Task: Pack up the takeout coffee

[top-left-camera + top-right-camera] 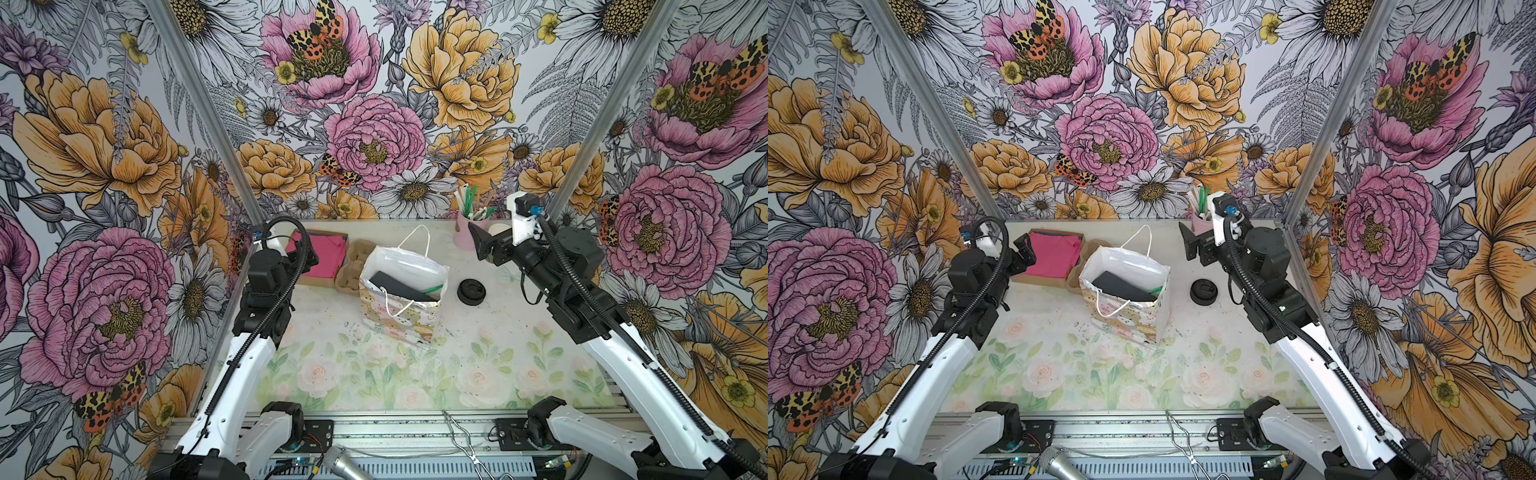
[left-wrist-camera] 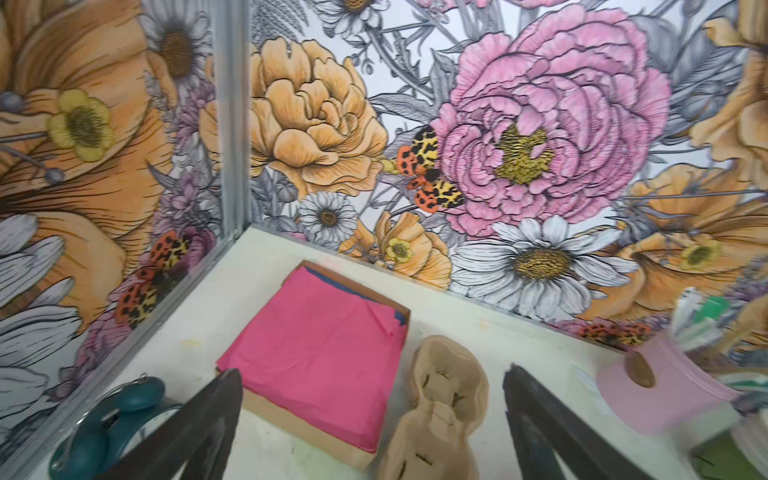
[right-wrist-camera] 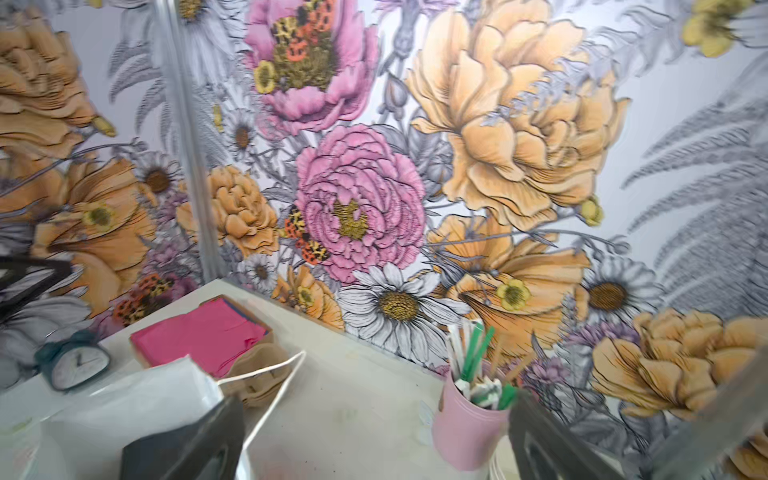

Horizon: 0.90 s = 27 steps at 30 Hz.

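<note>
The takeout coffee stands partly hidden behind my right gripper, beside the pink holder. A floral paper bag (image 1: pixel 399 324) (image 1: pixel 1125 320) stands open mid-table, with a dark flat thing (image 1: pixel 399 286) and a green straw (image 1: pixel 434 289) inside. My right gripper (image 1: pixel 484 247) (image 1: pixel 1190 245) hangs open above the table, right of the bag and beside the pink holder; its wrist view shows nothing between the jaws of the right gripper (image 3: pixel 376 399). My left gripper (image 1: pixel 1025 253) stands open at the back left, over the near edge of the box of pink paper. In its wrist view the left gripper (image 2: pixel 372 374) is empty.
A box of pink paper (image 1: pixel 320 257) (image 2: pixel 316 357) and a brown pulp cup carrier (image 1: pixel 351 266) (image 2: pixel 444 399) lie left of the bag. A loose black lid sits to its right. A pink holder of straws (image 1: pixel 467 237) (image 3: pixel 469 428) stands at the back. A teal clock (image 3: pixel 77 361) is far left.
</note>
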Available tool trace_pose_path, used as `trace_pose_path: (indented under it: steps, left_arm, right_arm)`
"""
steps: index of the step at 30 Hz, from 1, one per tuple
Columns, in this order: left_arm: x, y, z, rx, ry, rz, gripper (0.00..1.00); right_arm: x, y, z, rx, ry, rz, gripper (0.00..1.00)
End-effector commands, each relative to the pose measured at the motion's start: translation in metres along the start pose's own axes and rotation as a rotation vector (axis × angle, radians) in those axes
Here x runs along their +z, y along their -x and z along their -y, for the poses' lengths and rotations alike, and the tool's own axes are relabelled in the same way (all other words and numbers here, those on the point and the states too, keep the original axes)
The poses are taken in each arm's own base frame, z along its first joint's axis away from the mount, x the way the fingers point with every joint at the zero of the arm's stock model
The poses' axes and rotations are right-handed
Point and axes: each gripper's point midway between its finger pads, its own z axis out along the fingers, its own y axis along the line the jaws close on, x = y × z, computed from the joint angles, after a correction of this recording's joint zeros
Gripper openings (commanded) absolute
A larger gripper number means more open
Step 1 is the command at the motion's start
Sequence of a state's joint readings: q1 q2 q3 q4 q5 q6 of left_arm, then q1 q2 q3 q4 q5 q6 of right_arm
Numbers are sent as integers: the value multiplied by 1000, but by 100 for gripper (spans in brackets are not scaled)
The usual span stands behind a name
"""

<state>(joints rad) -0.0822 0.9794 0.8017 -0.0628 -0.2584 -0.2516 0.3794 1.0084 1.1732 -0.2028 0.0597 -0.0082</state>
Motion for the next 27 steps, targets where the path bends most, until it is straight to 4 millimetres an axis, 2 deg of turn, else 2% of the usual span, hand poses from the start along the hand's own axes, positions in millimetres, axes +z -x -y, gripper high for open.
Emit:
trace_pose_path:
  steps: [1, 5, 8, 11, 18, 25, 27]
  left_arm:
    - [2, -13, -35, 21, 155, 77, 99]
    - [9, -48, -46, 65, 170, 95, 99]
    - [11, -63, -50, 110, 164, 110, 99]
    - [11, -74, -53, 148, 148, 134, 99]
    - [21, -98, -64, 161, 108, 159, 99]
    - [31, -117, -60, 169, 38, 152, 99]
    - [33, -122, -58, 172, 18, 156, 99]
  right_arm:
    - [1, -37, 62, 117, -274, -45, 100]
    - [4, -104, 111, 193, -454, -165, 99]
    - [3, -149, 131, 216, -533, -249, 99]
    - [2, -184, 142, 222, -574, -293, 99]
    - [2, -240, 154, 200, -617, -309, 99]
    - [21, -285, 152, 116, -578, -330, 99]
    - [27, -292, 148, 113, -550, -318, 99]
